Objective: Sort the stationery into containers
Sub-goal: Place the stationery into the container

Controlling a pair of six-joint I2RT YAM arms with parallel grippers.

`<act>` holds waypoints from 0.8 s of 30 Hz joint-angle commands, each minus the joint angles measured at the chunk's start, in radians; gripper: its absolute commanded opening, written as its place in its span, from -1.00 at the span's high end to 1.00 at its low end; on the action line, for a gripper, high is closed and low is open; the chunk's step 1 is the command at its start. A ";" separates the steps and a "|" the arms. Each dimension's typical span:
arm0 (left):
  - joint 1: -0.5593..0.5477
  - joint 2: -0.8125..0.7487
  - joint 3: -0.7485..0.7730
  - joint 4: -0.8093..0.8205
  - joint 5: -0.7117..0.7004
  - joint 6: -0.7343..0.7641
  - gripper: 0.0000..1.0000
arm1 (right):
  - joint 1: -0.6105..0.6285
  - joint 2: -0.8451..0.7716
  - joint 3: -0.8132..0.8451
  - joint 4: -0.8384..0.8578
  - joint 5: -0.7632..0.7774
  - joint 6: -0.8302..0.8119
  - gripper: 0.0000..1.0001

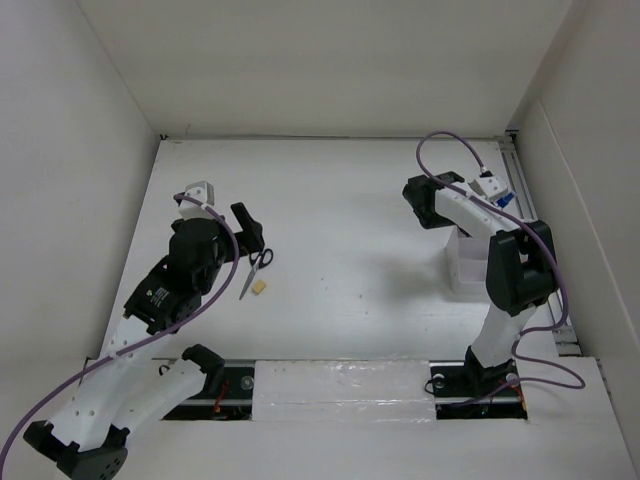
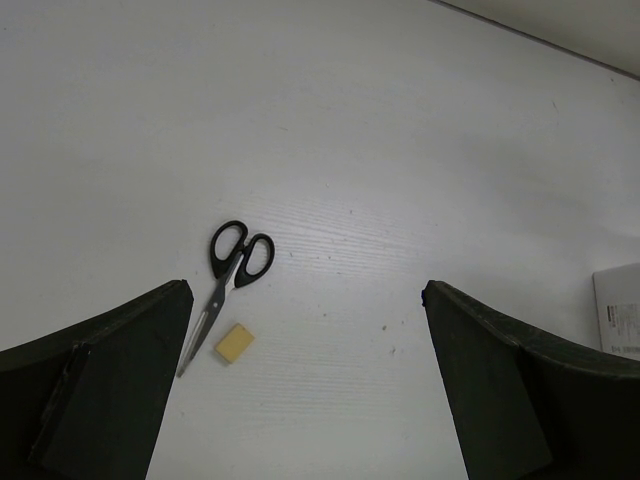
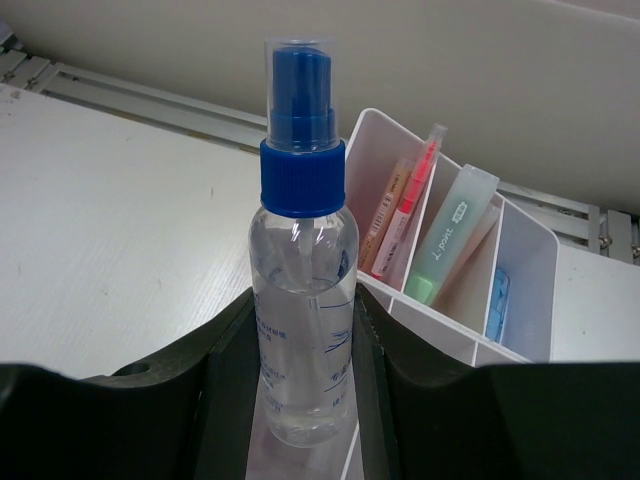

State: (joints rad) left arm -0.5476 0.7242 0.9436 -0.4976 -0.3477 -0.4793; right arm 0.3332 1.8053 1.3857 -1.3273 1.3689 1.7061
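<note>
Black-handled scissors [image 1: 256, 263] [image 2: 231, 275] lie on the white table, with a small yellow eraser [image 1: 260, 287] [image 2: 234, 342] just beside the blades. My left gripper [image 1: 243, 232] [image 2: 305, 292] hovers next to them, open and holding nothing. My right gripper [image 1: 500, 206] [image 3: 305, 302] is shut on an upright clear spray bottle with a blue cap [image 1: 506, 200] [image 3: 303, 250]. The bottle's base sits low over the near end of the white divided organiser [image 1: 466, 266] [image 3: 528, 232]. Its compartments hold orange-red pens [image 3: 400, 205], a green marker [image 3: 448, 238] and a blue marker [image 3: 497, 298].
White enclosure walls close in the table at the back and both sides. A metal rail [image 1: 521, 178] [image 3: 150, 98] runs along the right wall behind the organiser. Purple cables [image 1: 440, 145] loop off both arms.
</note>
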 commanded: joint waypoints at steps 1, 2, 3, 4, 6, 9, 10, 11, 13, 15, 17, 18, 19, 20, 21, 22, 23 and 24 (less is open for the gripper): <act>-0.006 -0.011 -0.002 0.034 0.003 0.011 -1.00 | -0.006 -0.004 0.001 -0.050 0.032 0.052 0.88; -0.006 -0.011 -0.002 0.034 0.003 0.011 -1.00 | -0.006 0.005 0.001 -0.050 0.032 0.052 0.86; -0.006 -0.011 -0.002 0.034 0.003 0.011 -1.00 | -0.006 0.005 0.001 -0.050 0.032 0.062 0.84; -0.006 -0.011 -0.002 0.034 0.003 0.011 -1.00 | -0.006 0.005 0.001 -0.050 0.032 0.063 0.84; -0.006 -0.020 -0.011 0.044 0.012 0.011 -1.00 | -0.006 0.005 -0.008 -0.050 0.032 0.063 0.78; -0.006 -0.020 -0.011 0.044 0.012 0.011 -1.00 | -0.006 -0.015 -0.019 -0.050 0.032 0.072 0.75; -0.006 -0.020 -0.011 0.044 0.012 0.011 -1.00 | -0.006 -0.024 -0.019 -0.050 0.032 0.072 0.75; -0.006 -0.020 -0.011 0.044 0.012 0.011 -1.00 | -0.006 -0.024 -0.019 -0.050 0.032 0.072 0.75; -0.006 -0.020 -0.011 0.044 0.012 0.011 -1.00 | -0.006 -0.024 -0.019 -0.050 0.032 0.072 0.68; -0.006 -0.020 -0.011 0.044 0.012 0.011 -1.00 | -0.006 -0.024 -0.019 -0.050 0.032 0.072 0.65; -0.006 -0.020 -0.011 0.044 0.012 0.011 -1.00 | -0.006 -0.014 -0.019 -0.050 0.032 0.072 0.65; -0.006 -0.020 -0.011 0.044 0.012 0.011 -1.00 | -0.006 -0.014 -0.019 -0.050 0.032 0.072 0.61; -0.006 -0.020 -0.011 0.044 0.012 0.011 -1.00 | -0.006 -0.014 -0.019 -0.050 0.032 0.072 0.58; -0.006 -0.020 -0.011 0.044 0.012 0.011 -1.00 | -0.006 -0.014 -0.019 -0.050 0.032 0.072 0.53; -0.006 -0.020 -0.011 0.044 0.021 0.011 -1.00 | -0.006 -0.014 -0.019 -0.050 0.032 0.072 0.49; -0.006 -0.020 -0.011 0.044 0.021 0.011 -1.00 | -0.006 -0.014 -0.019 -0.050 0.032 0.072 0.44; -0.006 -0.020 -0.011 0.044 0.021 0.011 -1.00 | -0.006 -0.014 -0.019 -0.050 0.032 0.072 0.42; -0.006 -0.020 -0.011 0.044 0.021 0.011 -1.00 | 0.003 -0.014 -0.019 -0.050 0.032 0.072 0.39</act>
State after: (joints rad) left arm -0.5488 0.7158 0.9409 -0.4904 -0.3359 -0.4793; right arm 0.3332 1.8084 1.3613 -1.3281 1.3685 1.7512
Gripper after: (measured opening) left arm 0.997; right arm 0.425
